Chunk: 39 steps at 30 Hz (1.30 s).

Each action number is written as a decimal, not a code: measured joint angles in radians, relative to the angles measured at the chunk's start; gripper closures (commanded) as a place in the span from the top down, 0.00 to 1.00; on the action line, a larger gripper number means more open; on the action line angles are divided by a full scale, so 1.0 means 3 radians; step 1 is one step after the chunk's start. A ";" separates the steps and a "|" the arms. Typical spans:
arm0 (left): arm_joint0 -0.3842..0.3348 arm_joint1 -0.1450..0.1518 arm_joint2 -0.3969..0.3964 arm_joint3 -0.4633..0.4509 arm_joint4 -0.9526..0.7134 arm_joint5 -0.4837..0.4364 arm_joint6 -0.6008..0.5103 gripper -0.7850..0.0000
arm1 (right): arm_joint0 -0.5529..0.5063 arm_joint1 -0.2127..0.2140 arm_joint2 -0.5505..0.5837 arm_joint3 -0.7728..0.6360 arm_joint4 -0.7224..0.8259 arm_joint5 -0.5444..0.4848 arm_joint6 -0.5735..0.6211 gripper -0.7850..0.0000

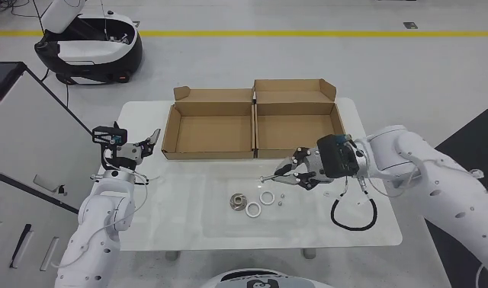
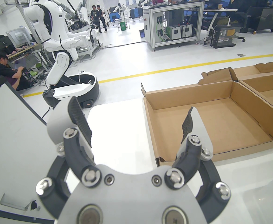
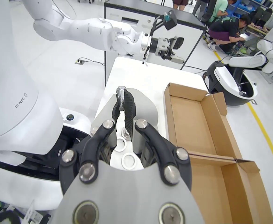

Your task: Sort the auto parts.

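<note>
Top view: the table [image 1: 191,219] has two open cardboard boxes side by side at its far edge, the left box [image 1: 207,132] and the right box [image 1: 297,124], walls touching. Bare tabletop runs in front of them to the near edge. The loose parts lie mid-table, well away from any edge: two white rings [image 1: 267,197], a round metal hub [image 1: 235,203] just beside them, and two small nuts [image 1: 280,203]. A black cable [image 1: 352,216] hangs in a loop from the right arm, over the table's right part.

The right gripper [image 3: 123,108] hangs above the table near the right box's front wall, over the rings. Its toothed black pads are clenched on a bolt [image 3: 120,97]. The bolt is silver, threaded and hex-headed, lying roughly level between the pads with its head past their tips.

The left gripper [image 2: 133,108] sits over the table's left edge, apart from the left box's side wall. Its fingers are spread wide and hold nothing.
</note>
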 measured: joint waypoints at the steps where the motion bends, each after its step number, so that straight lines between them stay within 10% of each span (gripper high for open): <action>1: 0.0000 0.0000 0.0000 0.0000 0.0000 0.0000 0.0000 1.00 | 0.0052 -0.0032 -0.0058 0.0022 -0.0023 0.0001 -0.0051 0.00; 15: 0.0000 0.0000 0.0000 0.0000 0.0000 0.0000 0.0000 1.00 | 0.0972 -0.0509 -0.0832 0.0391 -0.0260 0.0002 -0.1251 0.00; 27: 0.0000 0.0000 0.0000 0.0000 0.0000 0.0000 0.0000 1.00 | 0.1043 -0.0562 -0.0945 0.0265 -0.0812 0.0002 -0.3121 0.00; 39: 0.0000 0.0000 0.0000 0.0000 0.0000 0.0000 0.0000 1.00 | 0.0723 -0.0674 -0.0575 -0.0293 -0.0250 0.0002 -0.3031 0.00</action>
